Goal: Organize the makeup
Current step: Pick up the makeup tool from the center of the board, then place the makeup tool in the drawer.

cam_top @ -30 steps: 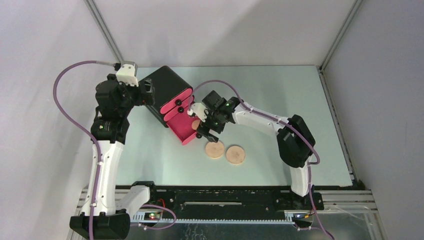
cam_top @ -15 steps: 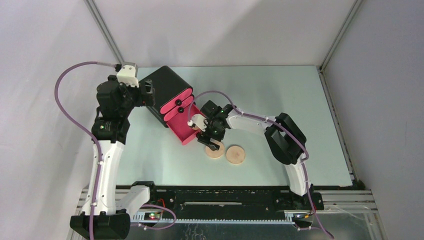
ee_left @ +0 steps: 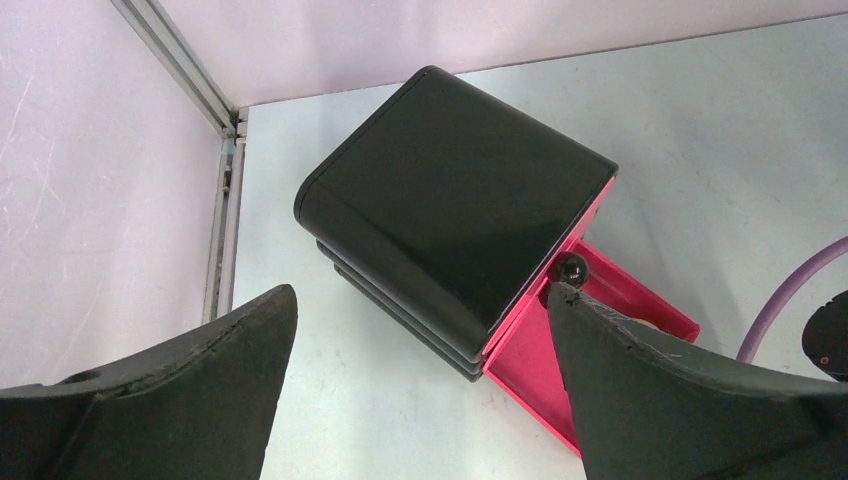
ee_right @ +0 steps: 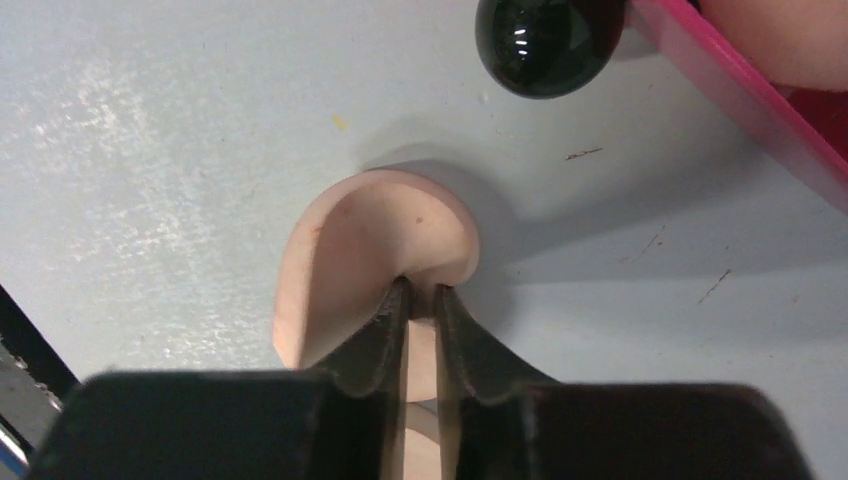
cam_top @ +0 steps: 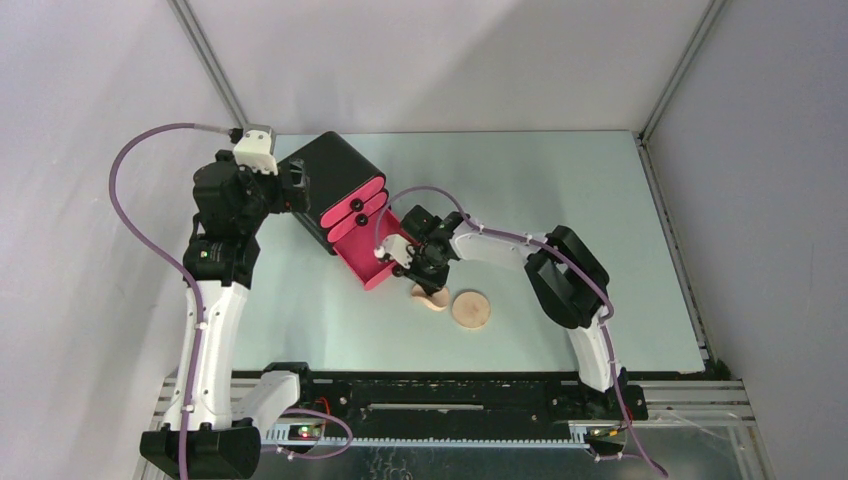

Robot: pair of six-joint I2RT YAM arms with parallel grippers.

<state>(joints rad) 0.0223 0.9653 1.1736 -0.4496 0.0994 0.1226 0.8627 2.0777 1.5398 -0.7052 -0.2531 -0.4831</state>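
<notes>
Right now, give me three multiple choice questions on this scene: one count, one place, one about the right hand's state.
1. How many drawers of the black box are pulled out? A) one B) two C) three
2. Where is the free tan disc? A) in the bottom drawer B) atop the box C) on the table beside the pinched tan disc
3. The right hand is: A) wide open B) closed on a knob C) closed on a disc
Key: 1 A, only the bottom drawer sticks out; 2 C, it lies flat on bare table; 3 C, it squeezes the pinched tan disc's folded edge.
</notes>
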